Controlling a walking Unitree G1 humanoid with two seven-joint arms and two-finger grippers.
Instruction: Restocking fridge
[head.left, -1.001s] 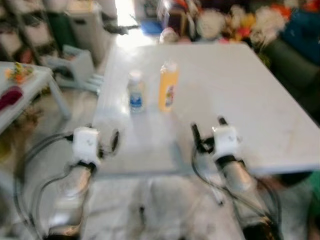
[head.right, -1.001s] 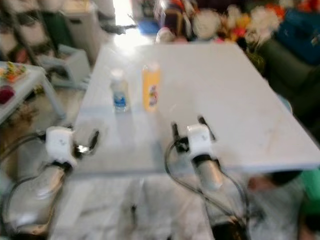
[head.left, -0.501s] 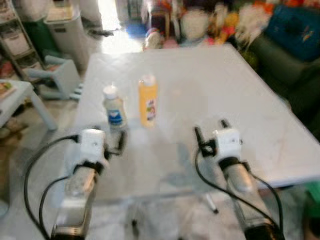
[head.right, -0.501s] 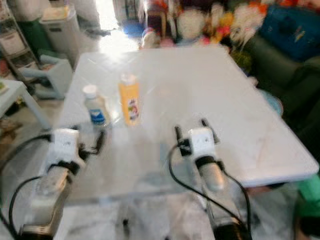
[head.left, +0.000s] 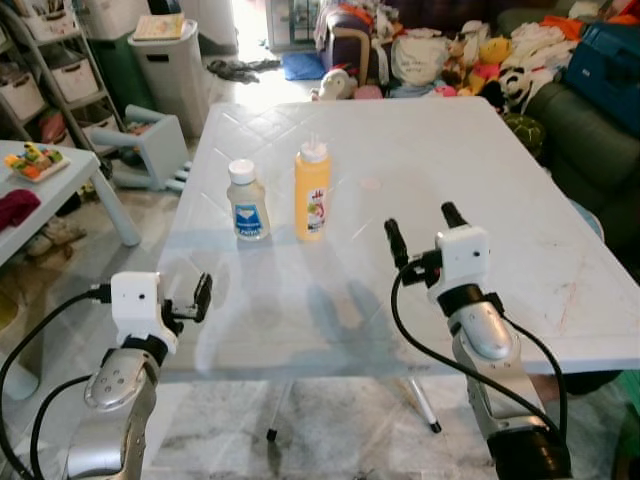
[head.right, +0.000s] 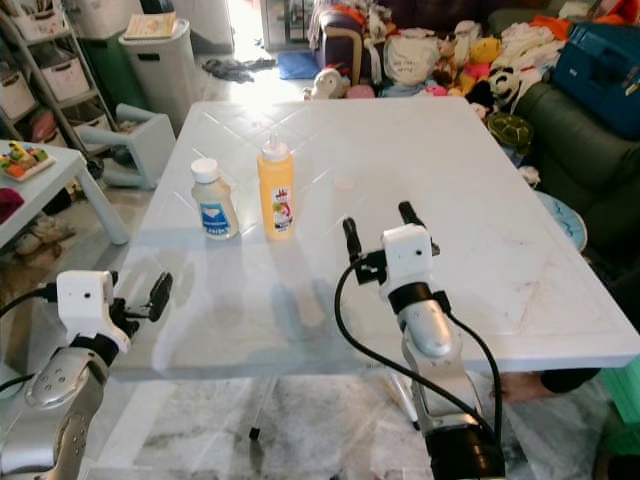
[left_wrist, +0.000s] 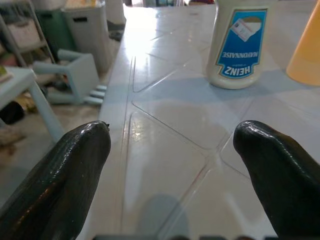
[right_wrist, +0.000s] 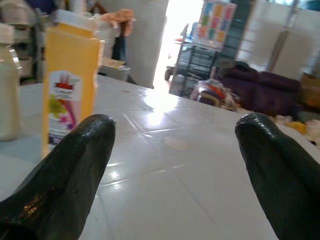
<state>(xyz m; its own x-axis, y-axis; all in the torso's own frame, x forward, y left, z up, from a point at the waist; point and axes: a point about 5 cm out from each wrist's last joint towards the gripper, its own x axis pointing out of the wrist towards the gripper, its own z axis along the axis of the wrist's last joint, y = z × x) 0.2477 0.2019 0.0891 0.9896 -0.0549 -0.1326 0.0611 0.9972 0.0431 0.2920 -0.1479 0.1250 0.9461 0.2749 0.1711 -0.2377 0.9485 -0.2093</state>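
Scene: white plastic table in a pretty cluttered living room, plush toys and a sofa behind it, small side table off to the robot's left.

Task items: mayonnaise bottle and an orange squeeze bottle, both upright, just beside each other on the left half of the table, not touching as far as I can see. No fridge in sight.

Left gripper: hovering at the near left edge of the table, fingers spread wide, holding nothing. In the wrist view it's aimed pretty much at bare table, with the mayo off to the upper right.

Right gripper: over the middle of the table, fingers wide apart too, empty. Its wrist view has the orange bottle off to one side.

Where we're at: my guess is nothing's picked up yet, this is the lineup before the grab.

What could go wrong: the bottles stand so close that a finger going for one could bump the other and tip it. Both are tall and narrow, so a nudge near the top probably knocks them over. The table looks glossy, so a bottle might slide instead of getting caught.
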